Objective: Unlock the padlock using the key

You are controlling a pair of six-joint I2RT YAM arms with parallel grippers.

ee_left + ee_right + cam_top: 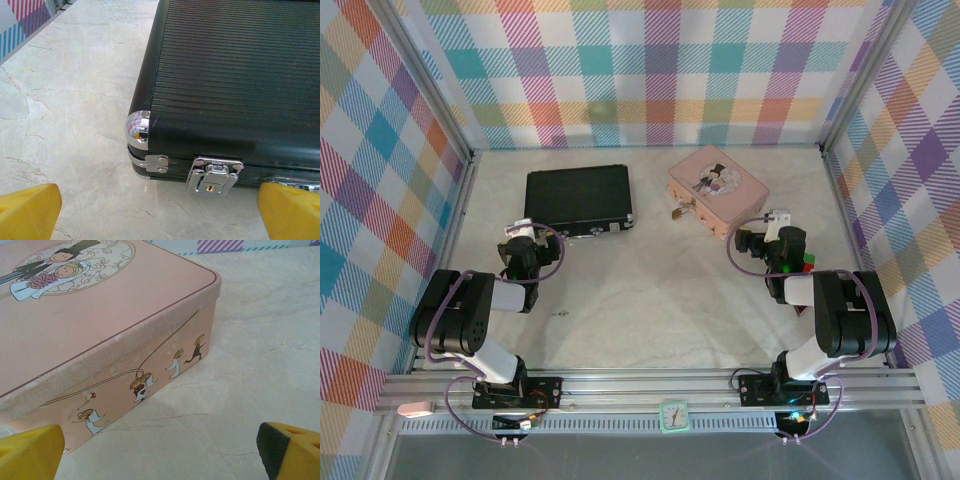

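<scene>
Top view: one padlock [677, 211] at the near-left side of the tin [720, 185]. One key [560, 314], I judge, lies on the bench [650, 300], well apart. Both look light, hard and slick; I'd pinch the key's head and the padlock's body.

Left wrist: left tool [160, 214] spread before one case [235, 75].

Right wrist: right tool [160, 452] spread beside the tin.

No readable text; pink tin [100, 315] bears cartoon wedding couple (wordless).

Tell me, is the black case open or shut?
Shut. The black case lies flat, lid down on its base, and the silver latch sits folded flat across the seam.
</scene>
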